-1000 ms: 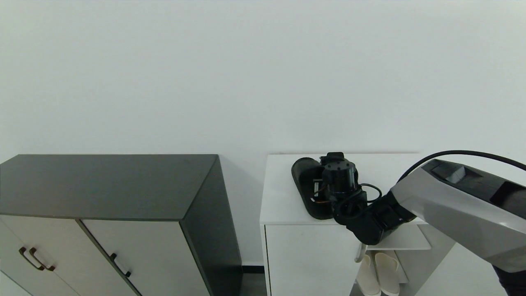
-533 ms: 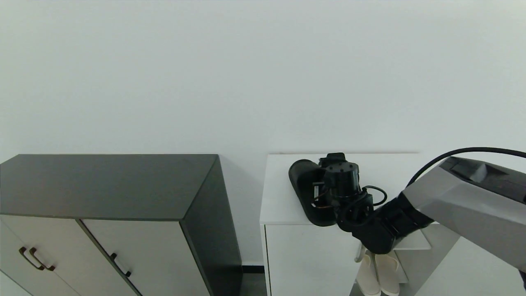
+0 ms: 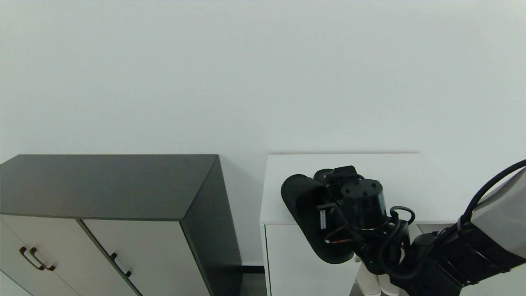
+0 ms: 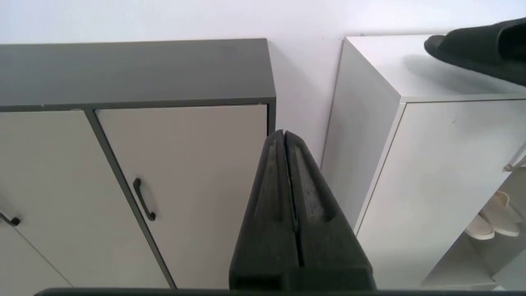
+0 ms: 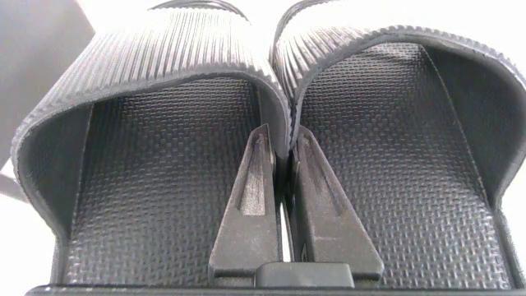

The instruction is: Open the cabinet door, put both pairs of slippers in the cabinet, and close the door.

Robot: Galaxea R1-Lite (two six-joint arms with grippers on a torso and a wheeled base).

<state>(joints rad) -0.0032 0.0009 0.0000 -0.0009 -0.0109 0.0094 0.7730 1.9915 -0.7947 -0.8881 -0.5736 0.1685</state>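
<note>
A pair of black slippers (image 3: 306,213) hangs over the front edge of the white cabinet (image 3: 287,193), toes pointing up and back. My right gripper (image 5: 283,144) is shut on the two inner walls of the black slippers (image 5: 164,164), pinching them together. A pair of white slippers (image 4: 491,224) lies on a low shelf inside the white cabinet's open right side, and their toes (image 3: 367,285) peek out below my right arm. My left gripper (image 4: 284,136) is shut with nothing in it, low in front of the dark-topped cabinet (image 4: 123,74).
The dark-topped cabinet (image 3: 107,185) stands left of the white one with its pale doors shut and dark handles (image 3: 120,265) on them. A narrow gap separates the two cabinets. A plain white wall is behind.
My right arm has pulled back toward me and slightly up with the black slippers, which came from the cabinet top to hang past its front edge. The left gripper's earlier position is not shown.
</note>
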